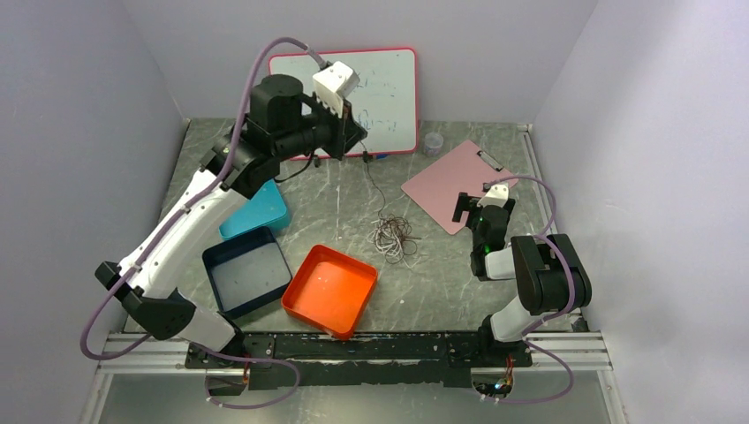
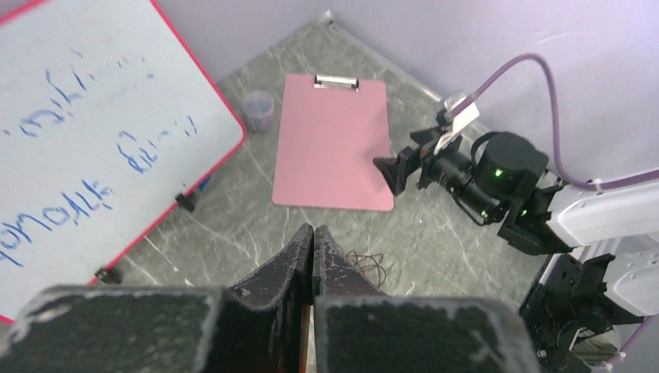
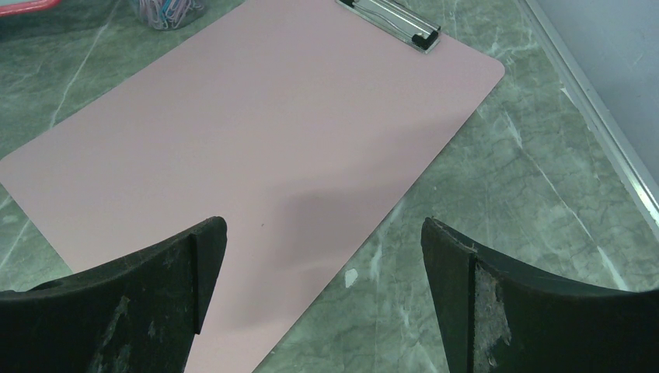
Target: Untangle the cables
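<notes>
left tool [image 2: 312,233] clenched, up by whiteboard [image 1: 389,88], prob pinching one thin strand | cables [image 1: 393,237] bunched on surface [image 1: 424,283] below it | right tool [image 3: 322,233] spread wide over pink clipboard [image 3: 256,116], well apart from cables

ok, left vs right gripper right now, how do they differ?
Left gripper is shut, right gripper wide open. Left is raised, a strand of the cables running down from it; right holds nothing, low over the pink clipboard. Both are black.
</notes>
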You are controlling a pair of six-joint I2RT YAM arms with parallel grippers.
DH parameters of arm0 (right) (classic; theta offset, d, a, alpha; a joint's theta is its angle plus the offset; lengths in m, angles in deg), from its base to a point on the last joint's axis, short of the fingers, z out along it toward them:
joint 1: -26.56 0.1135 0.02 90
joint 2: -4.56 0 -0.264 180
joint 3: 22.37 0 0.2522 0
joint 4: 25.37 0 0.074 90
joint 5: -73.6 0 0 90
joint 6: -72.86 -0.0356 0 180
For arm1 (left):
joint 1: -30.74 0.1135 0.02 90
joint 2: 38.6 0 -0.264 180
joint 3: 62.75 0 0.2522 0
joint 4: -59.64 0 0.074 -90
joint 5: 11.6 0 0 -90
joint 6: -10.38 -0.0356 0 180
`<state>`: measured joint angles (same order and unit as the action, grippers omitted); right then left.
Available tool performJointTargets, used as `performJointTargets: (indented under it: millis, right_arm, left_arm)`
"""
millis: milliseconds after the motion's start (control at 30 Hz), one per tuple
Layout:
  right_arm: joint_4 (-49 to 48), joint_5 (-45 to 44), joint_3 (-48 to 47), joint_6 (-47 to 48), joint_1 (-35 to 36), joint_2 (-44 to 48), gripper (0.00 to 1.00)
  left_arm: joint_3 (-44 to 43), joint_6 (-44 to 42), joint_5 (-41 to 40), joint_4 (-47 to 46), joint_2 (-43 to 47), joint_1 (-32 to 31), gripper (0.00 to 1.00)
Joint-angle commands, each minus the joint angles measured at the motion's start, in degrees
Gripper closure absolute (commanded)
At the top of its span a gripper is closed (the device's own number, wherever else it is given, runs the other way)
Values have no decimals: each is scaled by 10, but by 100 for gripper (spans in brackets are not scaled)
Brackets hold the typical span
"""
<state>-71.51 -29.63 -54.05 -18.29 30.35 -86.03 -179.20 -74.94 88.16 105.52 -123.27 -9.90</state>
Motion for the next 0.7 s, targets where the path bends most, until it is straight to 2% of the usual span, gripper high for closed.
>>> performJointTargets:
  millis: [0,300,500,567,667]
  right_arm:
    - [-8,1,-5,-2,-6,-3,0]
    - [-8,1,-4,-1,-5,-2,0]
    - [-7,-11,-8,-1,-5,-2,0]
    - [69,-68,-44,-19,-2,22,0]
    - [211,-100,-119,-68,-3,91,0]
  left_arm:
    - [-80,-22,15,35,-11,3,93]
    - [-263,-49,-6,59,-69,4,93]
    - [-232,-52,-8,-23,-55,3,93]
    - [-239,-50,-8,-29,-64,4,93]
    - [-255,-52,-7,-25,-79,3,93]
